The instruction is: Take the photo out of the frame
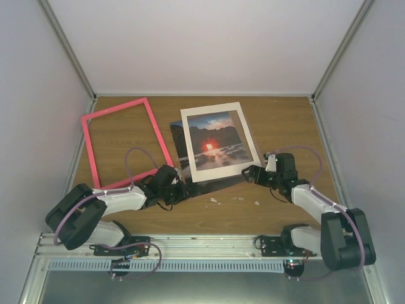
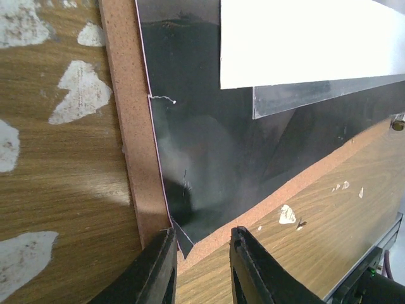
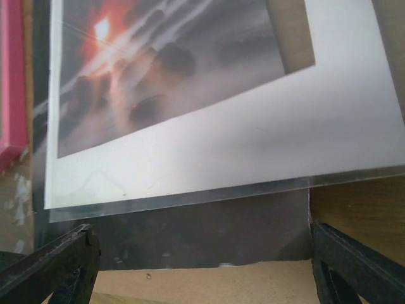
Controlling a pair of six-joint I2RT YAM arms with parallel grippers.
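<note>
The pink-red frame lies empty at the left of the table. The photo lies apart from it at centre, under a white mat board, its sun showing through the window. Its dark glossy near part rests on a brown backing board. My left gripper is open, its fingertips straddling the print's near corner. My right gripper is wide open at the near right edge; its fingers flank the dark strip and the backing board.
A clear sheet sticks out from under the mat, also in the left wrist view. The pink frame's rail shows far left. White chips mark the wooden table. Side walls stand close.
</note>
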